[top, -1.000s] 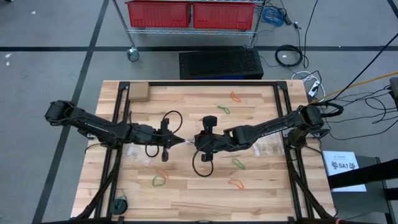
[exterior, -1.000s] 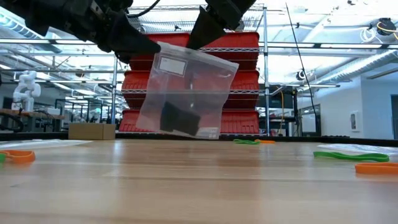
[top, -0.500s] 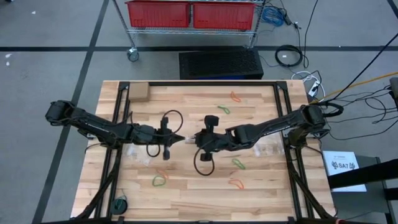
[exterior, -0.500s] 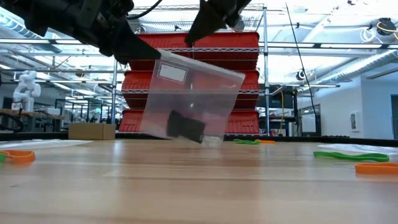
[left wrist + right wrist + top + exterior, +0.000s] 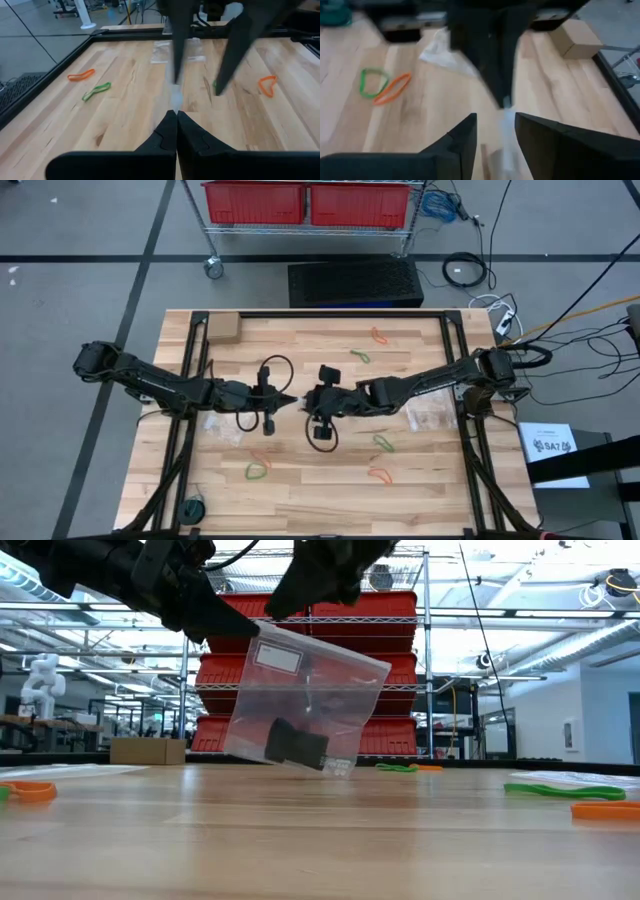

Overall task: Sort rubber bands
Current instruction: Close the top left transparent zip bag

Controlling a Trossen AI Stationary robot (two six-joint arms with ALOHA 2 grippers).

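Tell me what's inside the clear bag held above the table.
The clear bag, pinched by the left gripper, holds a dark bunched mass near its bottom; whether it is rubber bands cannot be told.

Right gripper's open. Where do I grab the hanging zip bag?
Pinch the zip bag along its top edge, beside the corner the left gripper holds, coming from above with the right gripper: it hangs tilted, black contents low.

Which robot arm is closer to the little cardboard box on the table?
The left. The left gripper sits mid-table, on the same side as the cardboard box at the far left corner. The right gripper, jaws open, sits just beyond it, slightly farther away.
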